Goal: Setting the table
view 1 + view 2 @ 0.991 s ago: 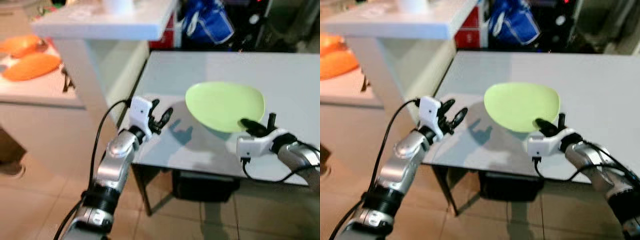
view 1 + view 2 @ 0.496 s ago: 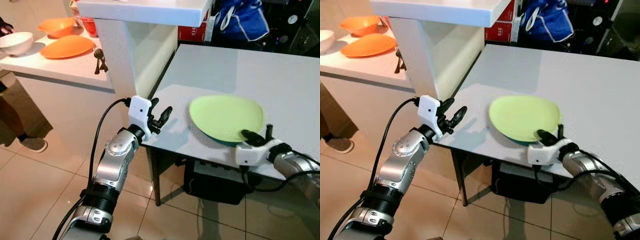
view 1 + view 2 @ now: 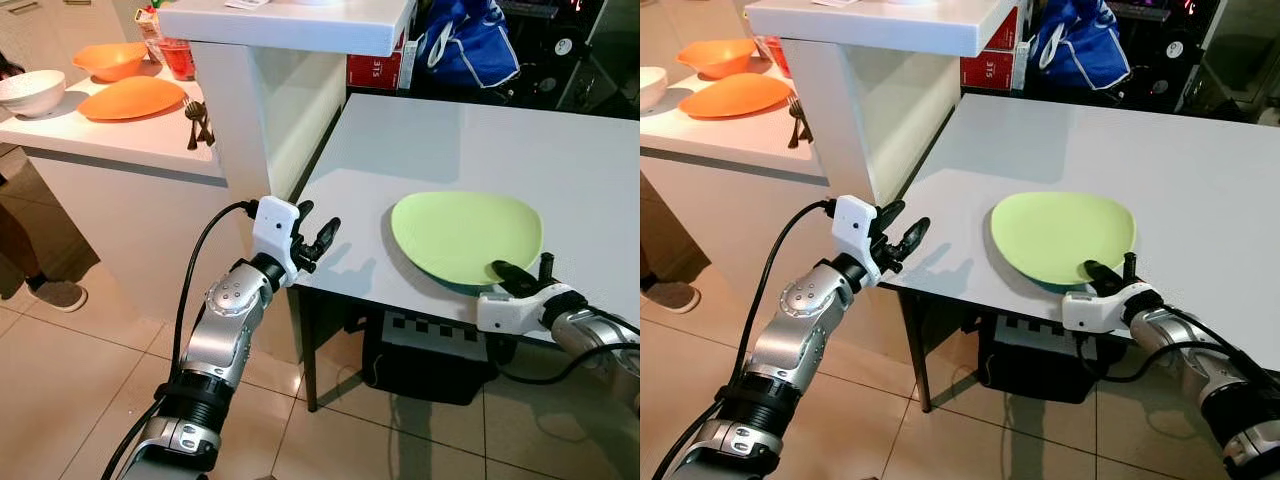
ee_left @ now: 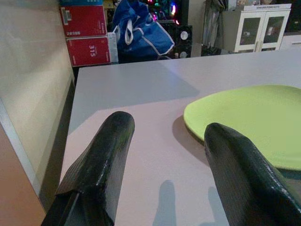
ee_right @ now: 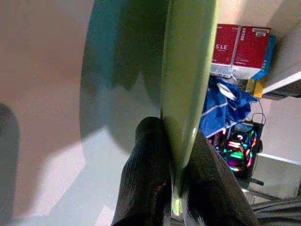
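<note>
- Black fingers point(image 5: 150, 179) of our right gripper point(image 3: 518, 281) are pinched tight on the near rim of the green plate point(image 3: 466, 235) — one finger above the rim, one below it, no gap between pad and plate in the right wrist view.
- We judge that hold to be thin: it sits on the very edge, so a twist of the wrist could let the smooth rim slide out from between the pads.
- Our plate lies over the near part of the grey table point(image 3: 440, 140), close to its front edge; the wrist view shows shadow under it, and it does not rest flat, but we cannot tell whether it is tipped up on one side.
- If we let go while it is tilted, it may clatter down or skid; if we pull back before the fingers part, we may drag it off the front edge toward the tiled floor point(image 3: 60, 380).
- Our left gripper point(image 3: 312, 240) hovers over the table's near corner, its two fingers spread apart and holding nothing — well clear of the plate, though a careless sweep toward it could knock the rim.
- Further out, the orange plate point(image 3: 130, 97), orange bowl point(image 3: 110, 60), white bowl point(image 3: 32, 92) and forks point(image 3: 196, 118) wait on the white counter point(image 3: 110, 140), so we judge most of the setting is not yet done.
</note>
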{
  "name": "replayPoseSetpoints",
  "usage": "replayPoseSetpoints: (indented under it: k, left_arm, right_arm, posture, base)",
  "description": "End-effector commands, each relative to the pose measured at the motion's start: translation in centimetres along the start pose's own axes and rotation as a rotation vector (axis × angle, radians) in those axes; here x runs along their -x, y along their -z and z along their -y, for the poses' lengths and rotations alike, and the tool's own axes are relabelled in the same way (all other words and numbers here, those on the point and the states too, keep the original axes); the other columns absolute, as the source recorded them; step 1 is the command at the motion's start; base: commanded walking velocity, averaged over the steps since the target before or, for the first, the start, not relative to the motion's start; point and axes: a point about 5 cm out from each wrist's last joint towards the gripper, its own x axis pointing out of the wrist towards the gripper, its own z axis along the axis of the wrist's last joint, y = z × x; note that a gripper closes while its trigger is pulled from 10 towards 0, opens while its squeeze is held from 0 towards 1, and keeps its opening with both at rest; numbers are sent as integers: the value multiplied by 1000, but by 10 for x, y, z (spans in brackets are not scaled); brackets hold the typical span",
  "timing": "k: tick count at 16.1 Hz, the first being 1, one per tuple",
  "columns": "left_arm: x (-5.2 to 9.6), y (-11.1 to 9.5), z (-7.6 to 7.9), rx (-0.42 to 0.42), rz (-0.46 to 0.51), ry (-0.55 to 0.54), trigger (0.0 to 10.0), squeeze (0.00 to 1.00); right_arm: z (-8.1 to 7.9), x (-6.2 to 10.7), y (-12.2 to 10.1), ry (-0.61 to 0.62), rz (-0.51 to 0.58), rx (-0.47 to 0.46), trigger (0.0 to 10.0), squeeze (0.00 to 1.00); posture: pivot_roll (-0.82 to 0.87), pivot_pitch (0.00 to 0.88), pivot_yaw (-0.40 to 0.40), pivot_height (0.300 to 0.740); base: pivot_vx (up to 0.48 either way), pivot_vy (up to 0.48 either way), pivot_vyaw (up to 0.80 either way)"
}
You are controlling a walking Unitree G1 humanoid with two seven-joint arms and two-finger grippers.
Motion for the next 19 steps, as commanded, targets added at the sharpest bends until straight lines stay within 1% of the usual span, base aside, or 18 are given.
replayPoseSetpoints:
  k: [1, 3, 5, 6, 7, 8, 10, 12, 13, 16, 17, 18, 19]
  left_arm:
    - [1, -3, 0, -14, 6, 7, 10000, 0]
    - [2, -4, 0, -17, 6, 9, 10000, 0]
    - [2, -5, 0, -20, 5, 13, 10000, 0]
    - [3, -6, 0, -25, 3, 18, 10000, 0]
    - [3, -6, 0, -28, 2, 22, 10000, 0]
    - [4, -8, -1, -32, 1, 25, 10000, 0]
    - [7, -10, -4, -46, -4, 28, 10000, 0]
    - [8, -10, -7, -50, -8, 29, 10000, 0]
    - [9, -12, -7, -54, -11, 31, 10000, 0]
    - [8, -13, -8, -54, -11, 30, 10000, 0]
    - [7, -12, -7, -50, -7, 25, 10000, 0]
    - [7, -12, -6, -46, -5, 23, 10000, 0]
    - [7, -12, -6, -44, -4, 21, 10000, 0]
  right_arm:
    - [-16, 1, 1, -51, -34, 2, 10000, 0]
    - [-29, -1, 1, -73, -59, -15, 10000, 0]
    - [-36, -1, 1, -83, -83, -30, 10000, 0]
    - [-46, -1, 2, -99, -116, -47, 10000, 0]
    - [-52, 0, 2, -111, -133, -49, 10000, 0]
    - [-61, 2, 1, -129, -158, -72, 10000, 0]
    - [-75, 4, -2, -165, -188, -79, 10000, 0]
    - [-79, 4, -5, -162, -190, -83, 10000, 0]
    - [-77, 2, -7, -141, -188, -93, 10000, 1000]
    - [-74, 0, -5, -130, -192, -71, 10000, 1000]
    - [-70, -1, -2, -124, -207, -79, 10000, 0]
    - [-69, -1, -1, -130, -203, -70, 10000, 0]
    - [-67, -1, 1, -110, -203, -65, 10000, 0]
  posture:
    - [-69, 0, 85, 740]
    - [-63, 0, 88, 740]
    - [-54, 0, 94, 740]
    - [-48, 0, 99, 740]
    - [-42, 0, 103, 740]
    - [-36, 0, 106, 740]
    - [-15, 0, 124, 740]
    - [-13, 0, 129, 740]
    - [-15, 0, 129, 740]
    - [-21, 0, 117, 740]
    - [-25, 0, 110, 740]
    - [-28, 0, 104, 740]
    - [-29, 0, 99, 740]
  base:
    - [0, 0, 0]
    - [0, 0, 0]
    - [0, 0, 0]
    - [0, 0, 0]
    - [0, 0, 0]
    - [0, 0, 0]
    - [0, 0, 0]
    - [0, 0, 0]
    - [0, 0, 0]
    - [0, 0, 0]
    - [0, 0, 0]
    - [0, 0, 0]
    - [0, 0, 0]
